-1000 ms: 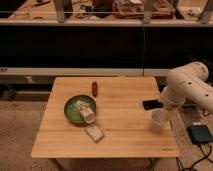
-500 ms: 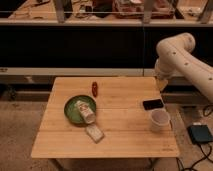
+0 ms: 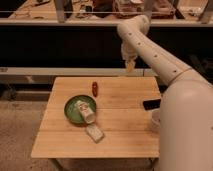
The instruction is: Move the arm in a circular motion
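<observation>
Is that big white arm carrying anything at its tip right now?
Nothing visible. The gripper at the end of the arm hangs in the air above the far edge of the table, touching none of the things on it.

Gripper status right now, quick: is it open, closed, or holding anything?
Gripper: open or closed cannot be told, holding nothing; it hangs at the tip of the arm, up over the far edge of the wooden table.

Wooden table [image 3: 120, 92], green plate [image 3: 70, 107], phone [image 3: 151, 104], packet [image 3: 94, 133]; pincer [image 3: 130, 65] above far edge
</observation>
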You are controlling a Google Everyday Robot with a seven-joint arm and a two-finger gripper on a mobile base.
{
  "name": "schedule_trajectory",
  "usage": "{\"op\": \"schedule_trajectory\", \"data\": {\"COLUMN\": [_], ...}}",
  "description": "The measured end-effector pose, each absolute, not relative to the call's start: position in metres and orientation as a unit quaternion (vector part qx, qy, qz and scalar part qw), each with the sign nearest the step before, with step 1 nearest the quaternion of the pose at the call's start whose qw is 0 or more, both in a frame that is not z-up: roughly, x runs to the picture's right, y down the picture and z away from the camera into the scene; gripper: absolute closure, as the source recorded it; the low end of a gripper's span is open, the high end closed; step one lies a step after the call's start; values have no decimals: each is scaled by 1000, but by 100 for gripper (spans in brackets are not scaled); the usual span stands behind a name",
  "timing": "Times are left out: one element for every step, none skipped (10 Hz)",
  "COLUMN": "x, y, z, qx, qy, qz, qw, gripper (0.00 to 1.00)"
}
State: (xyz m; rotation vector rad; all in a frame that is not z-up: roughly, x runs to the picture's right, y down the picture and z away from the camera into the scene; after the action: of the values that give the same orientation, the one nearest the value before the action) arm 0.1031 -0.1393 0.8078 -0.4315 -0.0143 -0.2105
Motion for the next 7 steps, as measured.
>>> {"op": "schedule_trajectory", "data": {"x": [72, 34, 15, 0, -11, -12, -5], "y": [-131, -110, -92, -72, -44, -10, 17], "z": [812, 811, 806, 796, 779, 755, 732], "qx": [-223, -239, -251, -260, -269, -274, -273], "qy": [-25, -57, -78, -101, -128, -151, -165], "qz": [-133, -168, -190, -212, -236, -259, -276], "qw": [965, 955, 946, 937, 925, 914, 907], "gripper": [35, 35, 35, 35, 35, 35, 35]}}
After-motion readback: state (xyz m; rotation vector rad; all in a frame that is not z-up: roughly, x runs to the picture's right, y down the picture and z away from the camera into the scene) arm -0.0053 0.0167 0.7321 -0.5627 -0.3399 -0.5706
